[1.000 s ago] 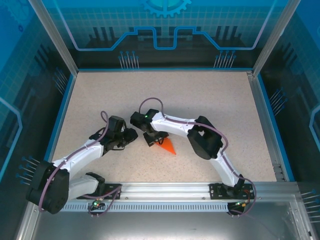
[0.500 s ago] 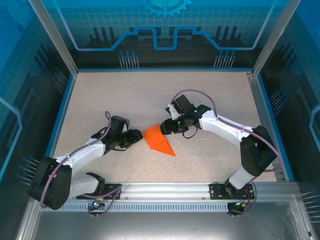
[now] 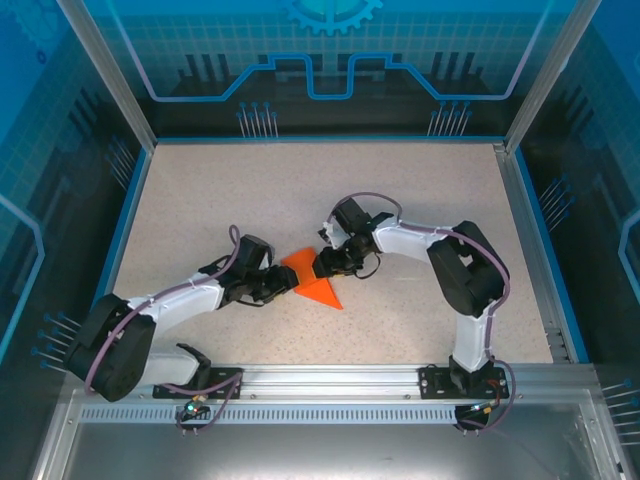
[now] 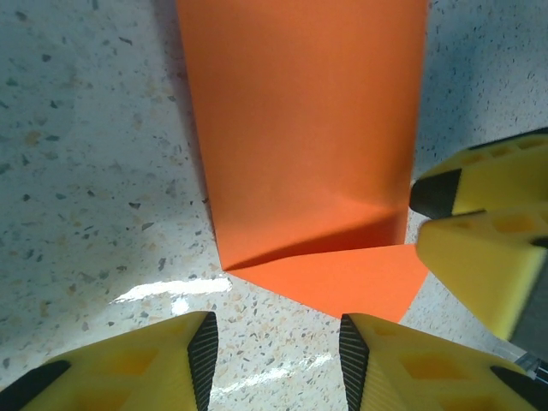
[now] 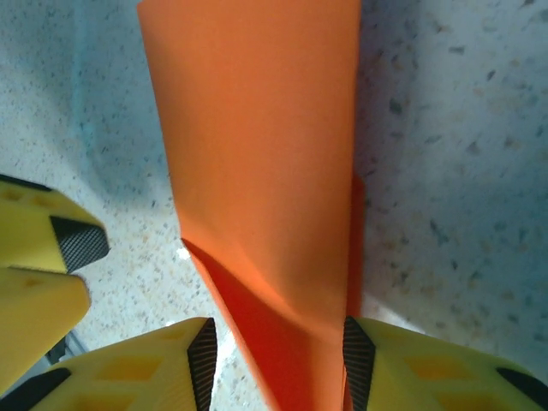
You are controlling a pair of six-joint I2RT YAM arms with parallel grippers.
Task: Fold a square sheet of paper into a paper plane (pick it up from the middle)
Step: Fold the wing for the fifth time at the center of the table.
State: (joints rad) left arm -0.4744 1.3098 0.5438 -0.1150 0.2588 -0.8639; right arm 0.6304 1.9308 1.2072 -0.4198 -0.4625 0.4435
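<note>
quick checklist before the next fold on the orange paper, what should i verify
1. Paper lying on the table, already creased: ok.
2. Left gripper open, paper edge just ahead of it: ok.
3. Right gripper open, paper between its jaws: ok.
4. Paper's top layer flat: not ok, it lifts up by the right gripper.
5. Grippers clear of each other: cannot tell, they sit very close.
</note>
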